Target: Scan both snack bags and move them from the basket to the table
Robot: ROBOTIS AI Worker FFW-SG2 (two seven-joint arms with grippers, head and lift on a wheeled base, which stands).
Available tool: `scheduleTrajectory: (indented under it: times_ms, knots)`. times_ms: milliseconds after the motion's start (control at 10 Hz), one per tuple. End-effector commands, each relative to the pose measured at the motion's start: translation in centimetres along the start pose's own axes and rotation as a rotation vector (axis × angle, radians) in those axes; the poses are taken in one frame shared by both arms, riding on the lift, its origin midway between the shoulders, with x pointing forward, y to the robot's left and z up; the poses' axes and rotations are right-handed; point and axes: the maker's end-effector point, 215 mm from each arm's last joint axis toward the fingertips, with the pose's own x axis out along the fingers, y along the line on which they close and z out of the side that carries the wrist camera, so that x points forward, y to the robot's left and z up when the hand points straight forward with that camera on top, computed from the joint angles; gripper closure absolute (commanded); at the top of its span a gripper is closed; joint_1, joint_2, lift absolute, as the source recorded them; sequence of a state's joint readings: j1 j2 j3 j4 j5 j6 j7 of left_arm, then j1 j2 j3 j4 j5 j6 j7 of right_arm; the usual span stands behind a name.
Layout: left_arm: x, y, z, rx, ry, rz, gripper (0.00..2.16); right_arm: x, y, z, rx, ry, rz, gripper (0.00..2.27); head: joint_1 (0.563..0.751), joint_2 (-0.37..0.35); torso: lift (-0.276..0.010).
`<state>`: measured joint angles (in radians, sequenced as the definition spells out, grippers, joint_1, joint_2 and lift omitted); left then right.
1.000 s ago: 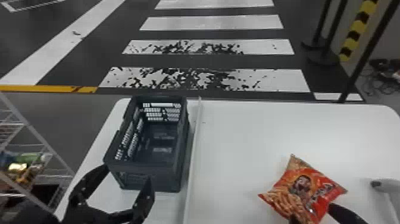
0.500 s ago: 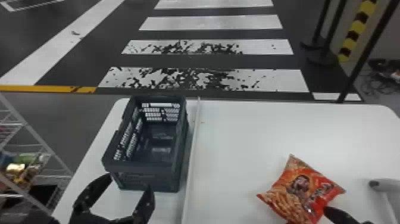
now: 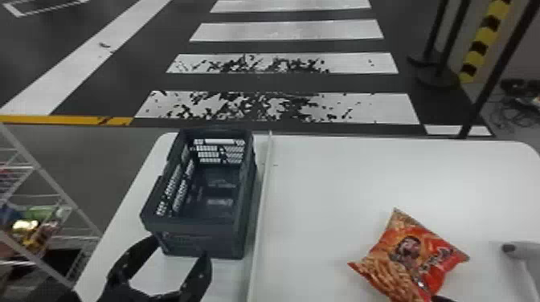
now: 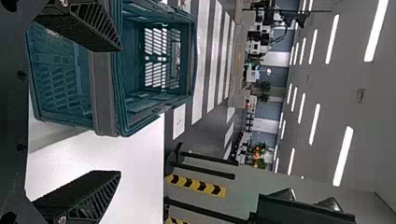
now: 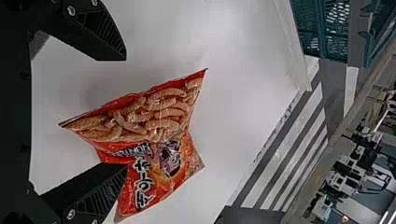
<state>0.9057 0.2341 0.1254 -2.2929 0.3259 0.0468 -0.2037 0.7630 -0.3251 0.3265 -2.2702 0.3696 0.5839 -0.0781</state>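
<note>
In the head view my left gripper [image 3: 180,249] stands open at the near end of the dark basket [image 3: 201,239], whose inner floor is visible. The left wrist view has the basket [image 4: 105,93] beyond my left gripper [image 4: 119,111], nothing between its fingers. One red and orange snack bag [image 3: 410,257] lies on the white table [image 3: 341,180], right of the divider. A sliver of my right gripper [image 3: 442,299] shows at the bottom edge beside the bag. In the right wrist view my right gripper [image 5: 122,112] is open around part of the bag [image 5: 154,144], not closed on it.
A thin raised strip [image 3: 260,225] runs along the table between basket and bag. A grey hand-held device [image 3: 518,257] is at the table's right side. A wire shelf [image 3: 52,184] with goods stands at the left.
My right gripper has drawn back toward the bottom edge, showing less of itself over the bag. The left gripper has come down slightly, still open. Bag and basket have stayed practically in place.
</note>
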Motion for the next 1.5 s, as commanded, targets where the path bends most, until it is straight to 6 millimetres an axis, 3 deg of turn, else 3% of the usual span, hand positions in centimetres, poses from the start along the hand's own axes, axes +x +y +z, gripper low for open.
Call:
scheduleTrajectory:
  times_ms: [0,400,700,800,900,1000,1200,1400]
  knots:
    - [-0.1,0.5,-0.2,-0.017,0.003,-0.007,0.05,1.0,0.5,-0.1,-0.02,0.012,-0.001,0.12,0.695,0.127,-0.098]
    - [-0.7,1.6,-0.7,-0.007,0.012,0.004,0.05,3.4,0.9,-0.3,-0.082,0.02,-0.009,0.15,0.695,0.167,-0.098]
    - [-0.9,1.7,-0.5,-0.012,0.009,-0.01,0.05,4.1,-0.4,-1.0,-0.122,0.029,-0.037,0.34,0.695,0.163,-0.098]
    - [-0.9,1.6,-0.3,-0.012,0.006,-0.011,0.05,4.3,-0.8,-1.4,-0.131,0.035,-0.042,0.95,0.695,0.153,-0.098]
    - [-0.9,1.5,-0.2,-0.012,0.006,-0.015,0.05,4.3,-0.8,-1.5,-0.135,0.036,-0.044,1.73,0.695,0.142,-0.098]
    - [-0.9,1.4,-0.2,-0.013,0.007,-0.016,0.05,4.3,-1.0,-1.5,-0.143,0.036,-0.049,2.15,0.695,0.138,-0.098]
    - [-0.8,1.1,-0.2,-0.017,0.006,-0.023,0.05,3.5,-1.4,1.2,-0.147,-0.076,-0.077,2.25,0.695,0.125,-0.098]
    - [-0.7,0.7,-0.3,-0.025,0.005,-0.027,0.05,2.1,-3.3,3.5,-0.067,-0.12,-0.096,2.25,0.695,0.135,-0.098]
